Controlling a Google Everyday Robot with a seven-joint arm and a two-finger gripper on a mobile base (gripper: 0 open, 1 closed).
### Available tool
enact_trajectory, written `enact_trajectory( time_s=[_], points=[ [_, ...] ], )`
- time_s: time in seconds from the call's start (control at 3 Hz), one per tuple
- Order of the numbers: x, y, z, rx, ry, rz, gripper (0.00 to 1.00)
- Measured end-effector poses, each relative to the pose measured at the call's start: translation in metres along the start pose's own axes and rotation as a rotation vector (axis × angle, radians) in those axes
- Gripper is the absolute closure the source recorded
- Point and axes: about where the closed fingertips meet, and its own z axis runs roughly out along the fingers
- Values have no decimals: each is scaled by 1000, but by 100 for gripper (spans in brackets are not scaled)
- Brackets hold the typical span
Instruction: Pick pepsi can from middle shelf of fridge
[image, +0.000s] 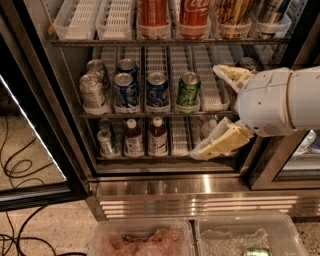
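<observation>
In the camera view, the claw (207, 111) is seen at centre right of the frame. Its two pale fingers are spread wide, one above the other, with nothing grasped. The pepsi can (157, 91) stands upright at frame centre on the middle shelf (150, 115) of the fridge (200, 192), between a second blue can (126, 90) and the green can (189, 90). The claw is judged best carried leftward past the green can and turned so the blue can's sides are straddled squarely, so that neighbours are not toppled.
</observation>
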Motion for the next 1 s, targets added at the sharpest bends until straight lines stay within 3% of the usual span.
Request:
enact_trajectory(
  time_s=[0.67, 1.0],
  points=[
    [-16, 10, 52, 151, -102, 101, 0],
    [1, 22, 106, 172, -158, 187, 0]
  ],
)
